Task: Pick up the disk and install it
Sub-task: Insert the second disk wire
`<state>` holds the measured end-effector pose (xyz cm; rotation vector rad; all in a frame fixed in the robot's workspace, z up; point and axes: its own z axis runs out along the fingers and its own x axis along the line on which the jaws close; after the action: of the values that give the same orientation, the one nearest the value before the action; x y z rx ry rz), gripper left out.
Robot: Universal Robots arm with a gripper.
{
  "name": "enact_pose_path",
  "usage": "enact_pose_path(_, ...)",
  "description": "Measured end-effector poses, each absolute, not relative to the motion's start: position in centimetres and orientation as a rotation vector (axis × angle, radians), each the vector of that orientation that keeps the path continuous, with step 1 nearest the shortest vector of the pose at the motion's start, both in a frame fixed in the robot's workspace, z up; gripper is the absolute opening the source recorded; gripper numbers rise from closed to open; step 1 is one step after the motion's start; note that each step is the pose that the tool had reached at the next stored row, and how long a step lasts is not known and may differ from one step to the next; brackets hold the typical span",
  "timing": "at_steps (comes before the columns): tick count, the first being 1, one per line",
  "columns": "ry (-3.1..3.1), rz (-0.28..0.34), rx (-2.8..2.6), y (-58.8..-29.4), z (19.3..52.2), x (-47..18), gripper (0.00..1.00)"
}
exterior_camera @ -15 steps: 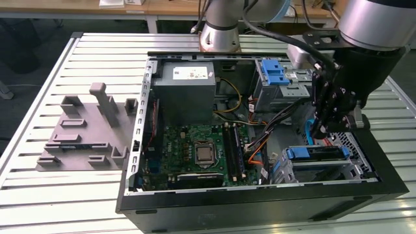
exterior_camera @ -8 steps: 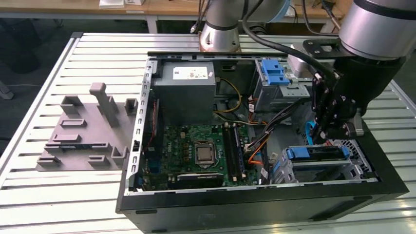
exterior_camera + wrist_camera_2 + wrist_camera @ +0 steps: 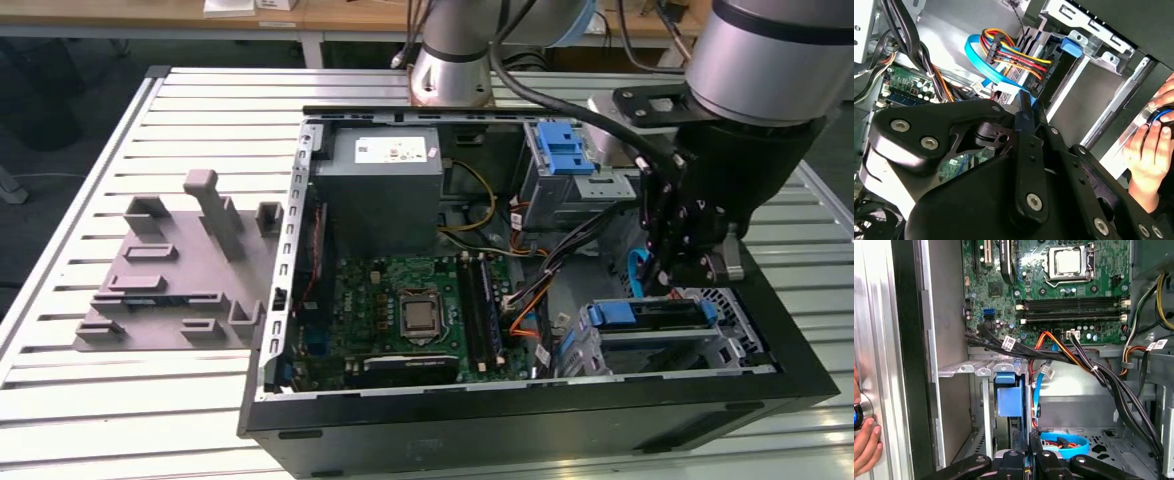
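The disk (image 3: 654, 316) stands on edge in the metal drive cage at the case's corner, on the exterior view's right, with its blue carrier end (image 3: 1009, 395) toward the motherboard. My gripper (image 3: 694, 276) reaches down onto the disk's top edge from above. In the second wrist view my gripper (image 3: 1027, 106) is shut with a thin blue strip of the carrier frame between the fingertips. The first wrist view looks along the disk's edge from my gripper (image 3: 1028, 458); most of the disk's faces are hidden by the cage.
Blue data cable (image 3: 976, 55) and coloured power wires (image 3: 1014, 57) crowd the cage. A blue latch (image 3: 561, 146) tops the upper bay. The grey slotted stand (image 3: 174, 270) is on the table at the exterior view's left. A hand (image 3: 1149, 145) rests outside the case wall.
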<state>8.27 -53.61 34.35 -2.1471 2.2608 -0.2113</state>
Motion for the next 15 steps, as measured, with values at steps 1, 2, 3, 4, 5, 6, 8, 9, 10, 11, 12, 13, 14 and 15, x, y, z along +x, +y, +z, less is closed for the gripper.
enact_pose_path(1, 2.26, -0.213, -2.147, -53.7, 34.2, 8.3, 0.16)
enact_pose_path(2, 2.259, -0.213, -2.147, -53.7, 34.1, 8.3, 0.16)
enact_pose_path(3, 2.259, -0.213, -2.147, -53.9, 34.0, 8.3, 0.16)
enact_pose_path(4, 2.258, -0.211, -2.147, -54.1, 33.8, 8.3, 0.16)
enact_pose_path(5, 2.256, -0.208, -2.145, -54.3, 33.7, 8.3, 0.16)
enact_pose_path(6, 2.254, -0.202, -2.143, -54.4, 33.7, 8.3, 0.16)
enact_pose_path(8, 2.246, -0.18, -2.133, -54.7, 33.6, 8.3, 0.16)
enact_pose_path(9, 2.24, -0.163, -2.126, -54.8, 33.6, 8.3, 0.16)
enact_pose_path(10, 2.237, -0.153, -2.121, -54.9, 33.6, 8.3, 0.16)
enact_pose_path(11, 2.235, -0.151, -2.119, -55.0, 33.5, 8.3, 0.16)
enact_pose_path(12, 2.234, -0.152, -2.119, -55.0, 33.5, 8.2, 0.16)
enact_pose_path(13, 2.232, -0.154, -2.118, -55.1, 33.5, 8.2, 0.16)
enact_pose_path(14, 2.231, -0.155, -2.118, -55.2, 33.5, 8.2, 0.16)
enact_pose_path(15, 2.229, -0.157, -2.117, -55.2, 33.4, 8.1, 0.16)
